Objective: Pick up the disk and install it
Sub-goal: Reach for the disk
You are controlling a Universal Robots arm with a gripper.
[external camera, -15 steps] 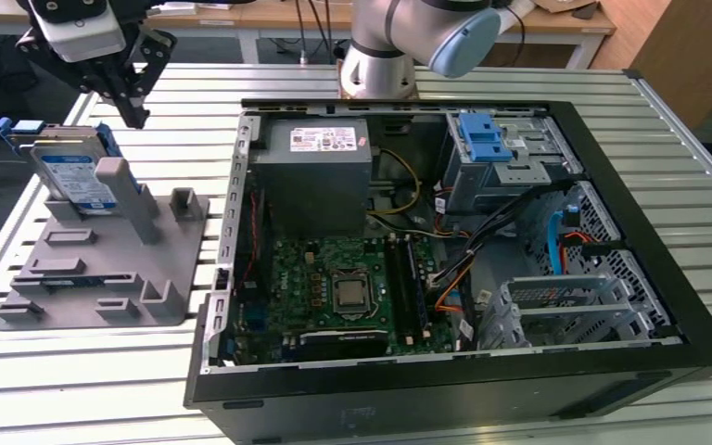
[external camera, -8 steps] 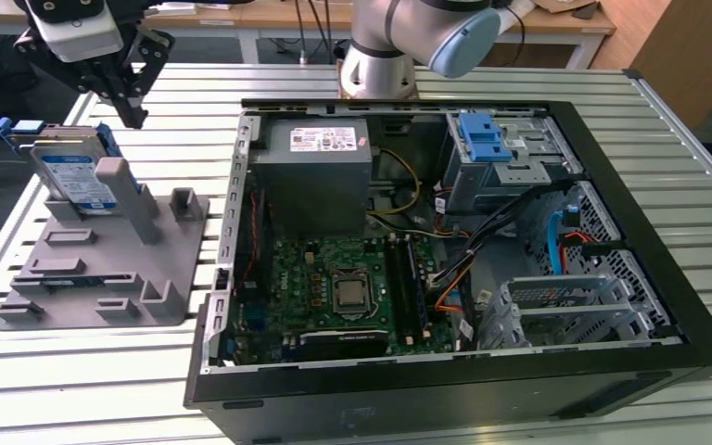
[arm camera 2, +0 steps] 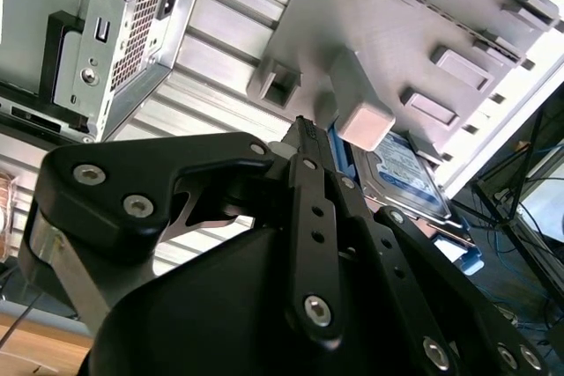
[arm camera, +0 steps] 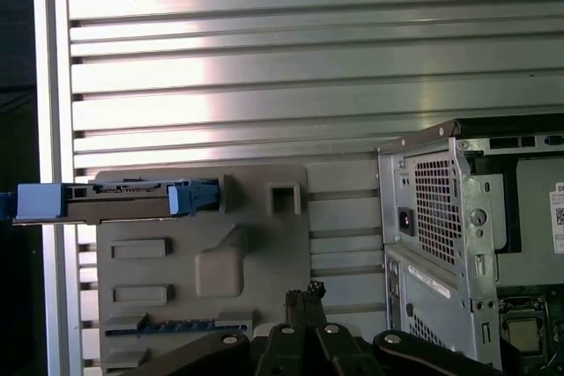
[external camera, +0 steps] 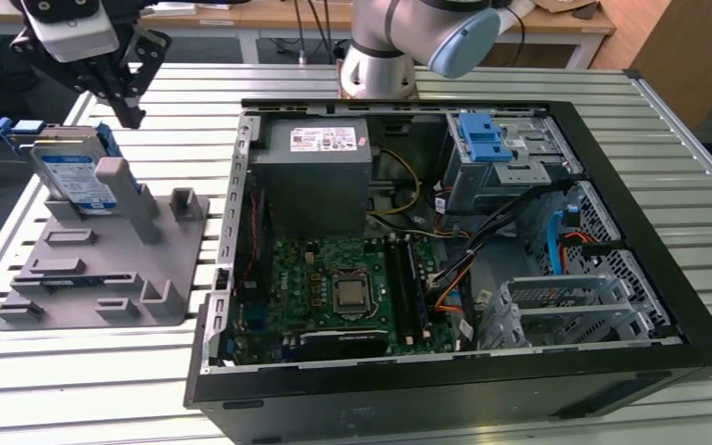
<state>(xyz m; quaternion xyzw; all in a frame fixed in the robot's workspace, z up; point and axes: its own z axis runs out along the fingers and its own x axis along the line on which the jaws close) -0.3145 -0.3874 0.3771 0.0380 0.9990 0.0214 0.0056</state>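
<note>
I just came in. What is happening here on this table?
A robot arm is working beside an open computer case. Its gripper hangs shut and empty above the grey holder on the exterior view's left, apart from the disk. The disk stands on edge in that holder. It is not yet picked up and not in the case.
</note>
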